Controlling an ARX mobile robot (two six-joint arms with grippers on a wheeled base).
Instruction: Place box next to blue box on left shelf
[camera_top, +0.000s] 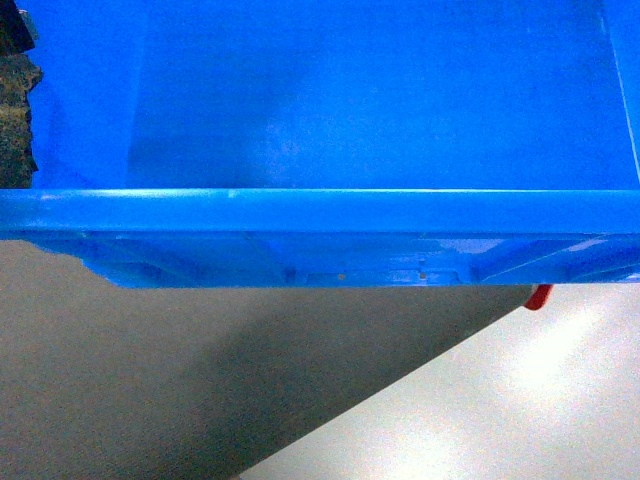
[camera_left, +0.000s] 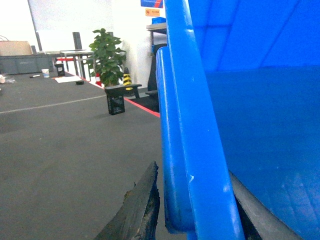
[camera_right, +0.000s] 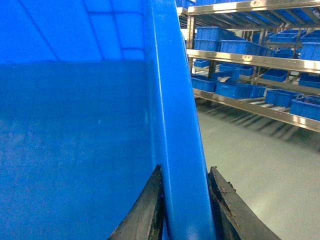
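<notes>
The box (camera_top: 330, 100) is a large bright blue crate that fills the upper head view. Its thick rim (camera_top: 320, 212) runs across the frame above the floor. My left gripper (camera_left: 197, 215) straddles the box's left rim (camera_left: 185, 125), one dark worn finger (camera_left: 140, 210) outside and the other (camera_left: 255, 210) inside. My right gripper (camera_right: 185, 215) is shut on the right rim (camera_right: 172, 100), both pads pressed to it. Metal racks (camera_right: 250, 60) holding several blue boxes (camera_right: 235, 90) stand at the right of the right wrist view. I cannot tell which is the left shelf.
Grey floor (camera_top: 150, 400) lies under the box, darker on the left and paler at the right. A small red part (camera_top: 540, 296) shows below the rim. A potted plant (camera_left: 107, 60), a black crate (camera_left: 115, 104) and tables stand far off in the left wrist view.
</notes>
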